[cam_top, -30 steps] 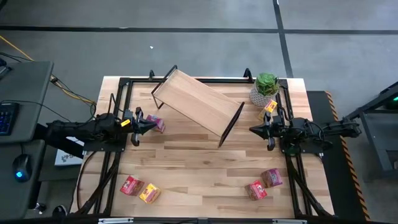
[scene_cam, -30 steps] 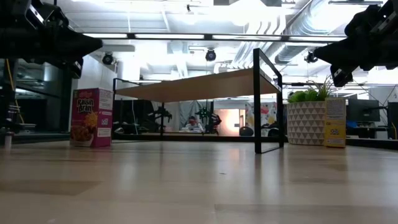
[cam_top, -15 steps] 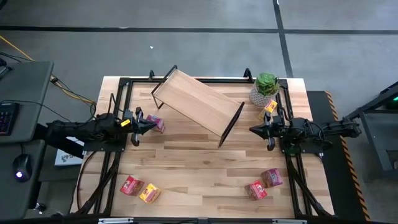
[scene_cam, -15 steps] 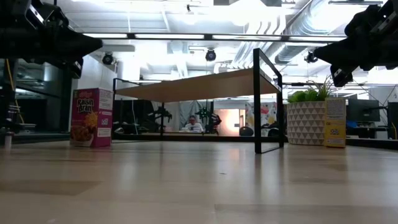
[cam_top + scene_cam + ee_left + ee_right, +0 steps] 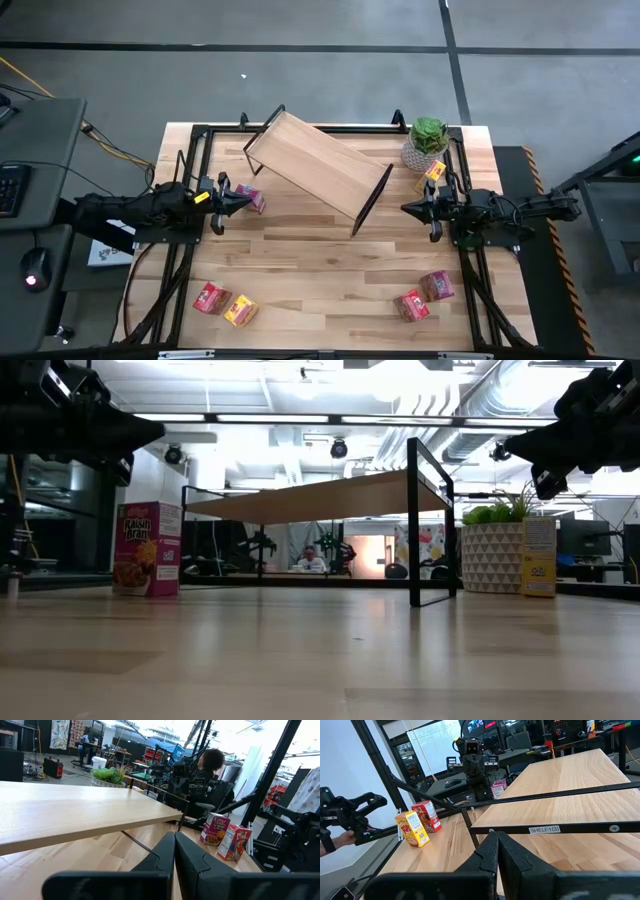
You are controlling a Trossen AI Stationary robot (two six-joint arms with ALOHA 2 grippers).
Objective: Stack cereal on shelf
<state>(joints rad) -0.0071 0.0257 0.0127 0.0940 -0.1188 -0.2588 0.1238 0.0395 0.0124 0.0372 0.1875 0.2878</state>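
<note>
The shelf [image 5: 318, 172], a light-wood board on black wire end frames, stands slantwise at the table's far middle, resting on its end frames [image 5: 430, 525]. A pink cereal box [image 5: 251, 199] stands upright on the table just beside my left gripper [image 5: 243, 201]. That gripper is shut, empty and raised above the table. My right gripper [image 5: 407, 209] is shut and empty, raised at the shelf's right end. A red box [image 5: 211, 298] and a yellow box [image 5: 240, 311] lie near left. A red box [image 5: 411, 306] and a pink box [image 5: 437, 286] lie near right. A yellow box [image 5: 432, 172] stands by the plant.
A potted green plant [image 5: 427, 142] stands at the far right corner beside the yellow box. Black frame rails [image 5: 190, 160] run along the table's edges. Bare wood [image 5: 320, 270] lies between the two arms and the near boxes. A person sits in the room beyond the table [image 5: 313, 558].
</note>
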